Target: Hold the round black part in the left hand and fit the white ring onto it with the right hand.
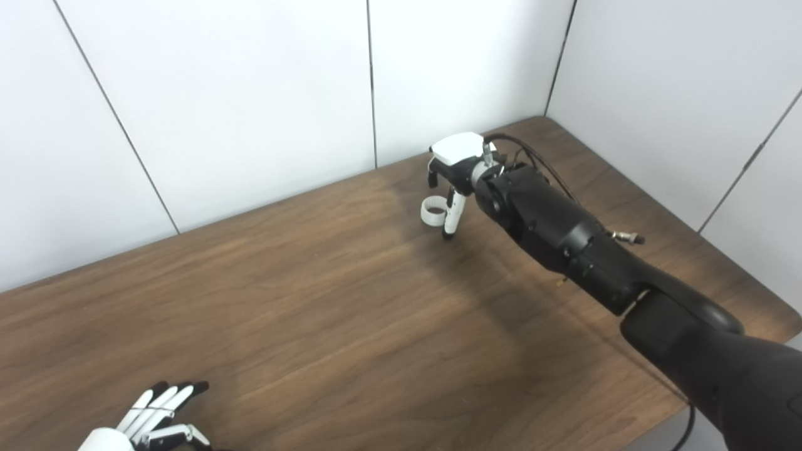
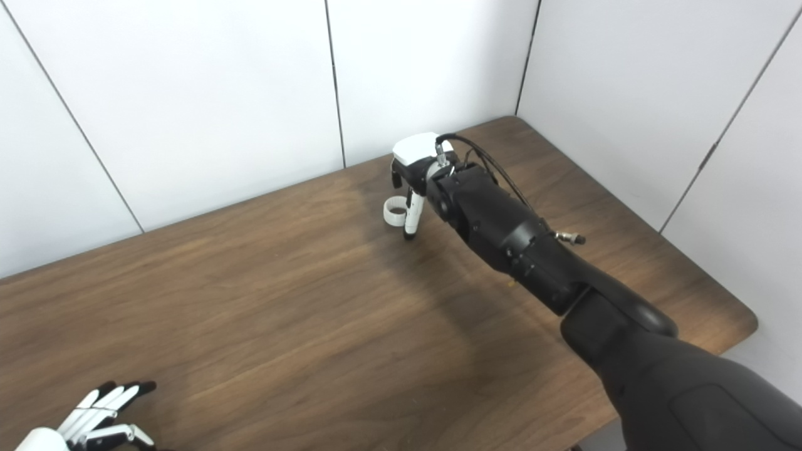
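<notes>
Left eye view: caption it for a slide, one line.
Right hand is by the white ring at the table's far side; left hand waits open near the front edge.

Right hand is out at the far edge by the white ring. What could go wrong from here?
1. The white ring is still on the table beside the right thumb, so it may slip away as the hand closes.
2. No round black part shows, and the left hand lies open at the near edge, so there may be nothing to fit the ring onto.
</notes>
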You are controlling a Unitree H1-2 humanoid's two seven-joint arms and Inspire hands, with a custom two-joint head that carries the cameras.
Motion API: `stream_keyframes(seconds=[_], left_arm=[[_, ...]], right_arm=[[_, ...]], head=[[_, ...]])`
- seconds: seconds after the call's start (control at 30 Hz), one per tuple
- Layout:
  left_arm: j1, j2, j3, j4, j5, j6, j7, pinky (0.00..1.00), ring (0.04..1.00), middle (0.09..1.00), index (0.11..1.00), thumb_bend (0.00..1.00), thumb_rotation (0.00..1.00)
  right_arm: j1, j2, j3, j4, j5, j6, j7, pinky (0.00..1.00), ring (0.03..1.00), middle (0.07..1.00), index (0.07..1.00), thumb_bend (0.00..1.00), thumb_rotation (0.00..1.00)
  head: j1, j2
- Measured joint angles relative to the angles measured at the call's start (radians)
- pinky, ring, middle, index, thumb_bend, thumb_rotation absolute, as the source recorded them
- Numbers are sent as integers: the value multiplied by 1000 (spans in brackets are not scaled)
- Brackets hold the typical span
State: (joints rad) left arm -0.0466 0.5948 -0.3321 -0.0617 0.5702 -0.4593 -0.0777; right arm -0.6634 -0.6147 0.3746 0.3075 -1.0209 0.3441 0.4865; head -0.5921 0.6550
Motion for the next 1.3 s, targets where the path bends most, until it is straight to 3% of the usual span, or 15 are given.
stream_keyframes(seconds=[0.33,0.4,0.47,0.57,0.77,1.3], left_arm=[[0,0,1,0,0,0,-1,1000,950,942,478,514,50],[0,0,1,0,0,0,-1,1000,950,945,478,514,50],[0,-1,1,0,0,0,-2,1000,954,947,478,514,50],[0,-1,2,0,1,0,-2,1000,955,946,478,514,51],[1,-2,3,0,1,1,-2,1000,958,943,478,515,50],[4,-7,6,0,0,1,-1,1000,957,942,477,516,49]], right_arm=[[-3,2,2,5,15,-8,-9,1000,1000,1000,677,843,263],[-4,4,3,7,19,-20,-16,1000,1000,993,641,801,217],[-5,7,2,10,29,-39,-35,1000,1000,978,523,579,155],[-4,12,2,14,53,-76,-68,1000,1000,952,489,525,134],[3,12,0,27,74,-110,-129,1000,1000,940,482,517,128],[4,13,0,27,78,-115,-135,1000,1000,945,482,517,125]], head=[[8,0],[8,0],[8,0],[11,-3],[11,-8],[26,-9]])
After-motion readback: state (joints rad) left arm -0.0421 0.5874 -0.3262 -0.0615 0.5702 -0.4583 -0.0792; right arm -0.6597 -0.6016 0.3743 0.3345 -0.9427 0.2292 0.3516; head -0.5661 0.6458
